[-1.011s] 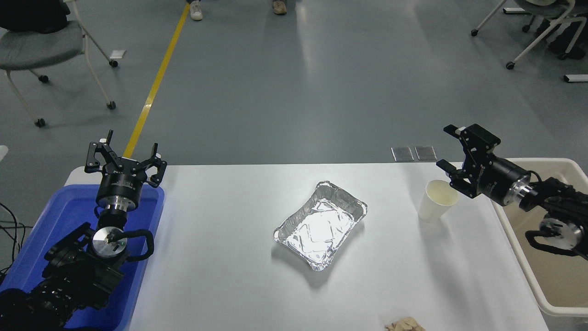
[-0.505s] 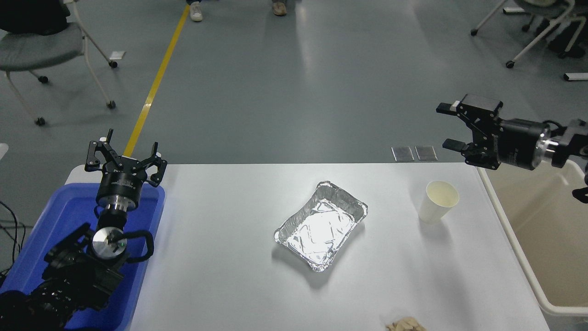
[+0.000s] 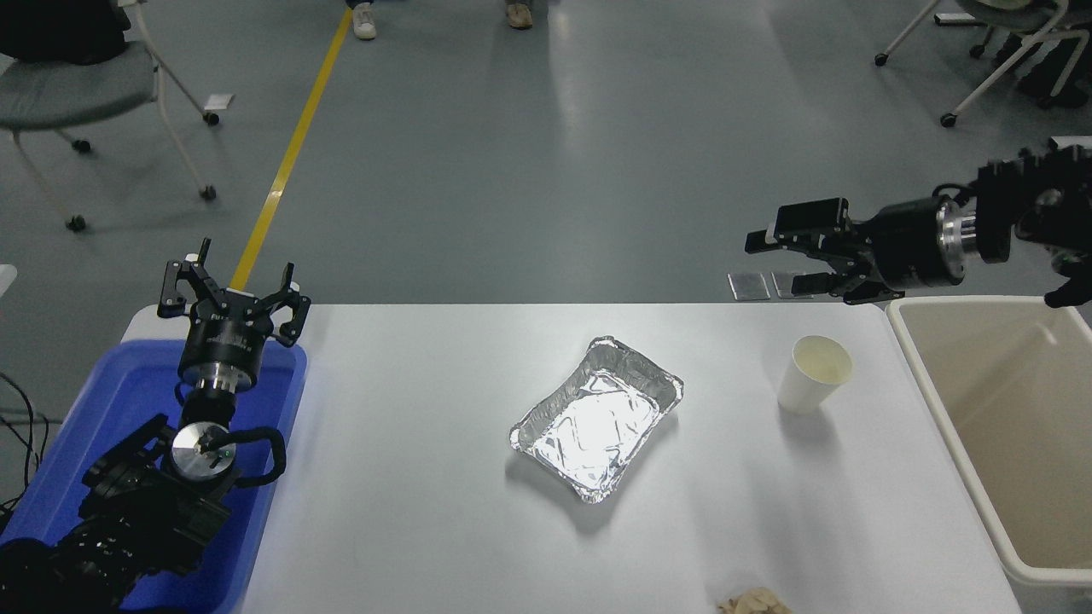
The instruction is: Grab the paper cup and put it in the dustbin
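Observation:
The paper cup (image 3: 813, 374) stands upright on the white table (image 3: 409, 477), right of the middle, with its cream inside showing. The cream-beige dustbin (image 3: 938, 409) stands at the table's right edge, just right of the cup. My right gripper (image 3: 781, 260) is open and empty, held high above the table's far edge, up and slightly left of the cup, with its fingers pointing left. My left gripper (image 3: 232, 298) is open and parked over the blue tub at the lower left.
A crinkled silver foil tray (image 3: 597, 415) lies at the table's middle. A bright blue tub (image 3: 128, 401) sits at the left edge under the left arm. A crumpled brownish scrap (image 3: 751, 602) lies at the front edge. Chairs stand on the floor beyond.
My right gripper has lifted from beside the cup and the dustbin and swung up and to the left, now high over the table's far edge. The cup has stayed put.

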`<state>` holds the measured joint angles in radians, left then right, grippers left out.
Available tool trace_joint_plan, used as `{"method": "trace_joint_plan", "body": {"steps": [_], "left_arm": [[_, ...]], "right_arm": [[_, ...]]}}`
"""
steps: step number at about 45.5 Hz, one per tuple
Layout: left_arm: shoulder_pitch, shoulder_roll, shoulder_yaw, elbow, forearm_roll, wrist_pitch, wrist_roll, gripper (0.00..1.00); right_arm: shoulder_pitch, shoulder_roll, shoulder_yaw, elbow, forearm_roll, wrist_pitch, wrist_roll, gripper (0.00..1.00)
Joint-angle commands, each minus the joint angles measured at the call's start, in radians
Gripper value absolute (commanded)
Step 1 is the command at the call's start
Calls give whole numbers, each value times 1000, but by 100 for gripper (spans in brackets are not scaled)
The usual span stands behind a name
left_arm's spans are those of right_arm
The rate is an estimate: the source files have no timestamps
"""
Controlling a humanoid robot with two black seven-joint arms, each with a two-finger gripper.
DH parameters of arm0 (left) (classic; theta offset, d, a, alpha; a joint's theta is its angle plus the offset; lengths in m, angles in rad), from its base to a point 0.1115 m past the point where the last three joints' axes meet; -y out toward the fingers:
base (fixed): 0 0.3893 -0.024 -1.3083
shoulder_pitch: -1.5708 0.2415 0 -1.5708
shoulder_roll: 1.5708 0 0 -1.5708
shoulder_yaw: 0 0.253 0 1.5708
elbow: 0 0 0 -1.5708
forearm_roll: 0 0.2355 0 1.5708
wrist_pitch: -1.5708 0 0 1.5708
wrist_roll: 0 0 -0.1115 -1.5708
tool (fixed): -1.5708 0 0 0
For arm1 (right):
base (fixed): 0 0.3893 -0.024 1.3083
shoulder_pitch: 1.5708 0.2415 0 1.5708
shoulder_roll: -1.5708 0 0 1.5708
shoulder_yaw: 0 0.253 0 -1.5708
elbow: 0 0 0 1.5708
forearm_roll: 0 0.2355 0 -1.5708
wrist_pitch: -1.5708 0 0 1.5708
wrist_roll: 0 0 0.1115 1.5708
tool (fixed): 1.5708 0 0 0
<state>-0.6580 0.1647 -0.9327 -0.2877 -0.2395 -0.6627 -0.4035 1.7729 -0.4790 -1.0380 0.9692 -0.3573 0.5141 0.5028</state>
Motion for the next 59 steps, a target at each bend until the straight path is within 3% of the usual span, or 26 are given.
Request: {"method": "trace_joint_plan", "body": {"steps": [1, 15, 36, 53, 59], "left_arm": [[0, -1, 0, -1, 0, 0, 0, 99], [0, 1, 0, -1, 0, 0, 0, 99], [0, 1, 0, -1, 0, 0, 0, 99], [0, 1, 0, -1, 2, -2, 0, 99], [0, -1, 0, -1, 0, 0, 0, 99]], "right_arm": [[86, 74, -91, 0, -78, -58, -141, 100], [138, 82, -91, 17, -207, -25, -289, 100], [200, 100, -134, 37, -229, 127, -291, 100], [120, 76, -111, 19, -215, 90, -291, 100], [51, 76, -119, 17, -123, -29, -293, 100]]}}
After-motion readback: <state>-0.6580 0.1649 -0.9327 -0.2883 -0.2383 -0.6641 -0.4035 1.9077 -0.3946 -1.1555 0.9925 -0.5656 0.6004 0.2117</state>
